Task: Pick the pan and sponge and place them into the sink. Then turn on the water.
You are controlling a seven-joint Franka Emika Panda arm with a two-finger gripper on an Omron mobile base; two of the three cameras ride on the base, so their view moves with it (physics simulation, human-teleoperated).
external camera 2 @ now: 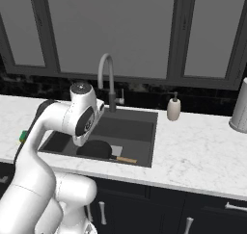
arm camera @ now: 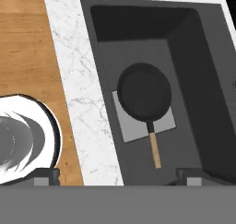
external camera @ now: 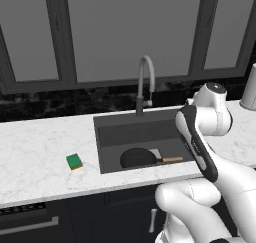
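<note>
The black pan (arm camera: pixel 144 90) lies flat on the floor of the dark grey sink (arm camera: pixel 193 61), partly over the lighter square patch. Its wooden handle (arm camera: pixel 155 150) points toward the sink's right wall. The same pan (external camera: pixel 137 158) (external camera 2: pixel 96 148) sits in the sink's front half in both base views. The green sponge (external camera: pixel 74 161) rests on the white counter left of the sink; a green corner of the sponge (external camera 2: pixel 22 135) peeks out behind the arm. My gripper (arm camera: pixel 119 177) hovers open above the sink, looking down at the pan, with nothing between its fingers. No water shows at the faucet (external camera: pixel 145 82).
A soap dispenser (external camera 2: pixel 173 108) stands on the counter right of the sink, and a pale cylinder (external camera 2: pixel 240 108) stands at the far right. Dark windows and a black backsplash run behind the counter. Wooden floor (arm camera: pixel 27 57) lies below the counter's front edge.
</note>
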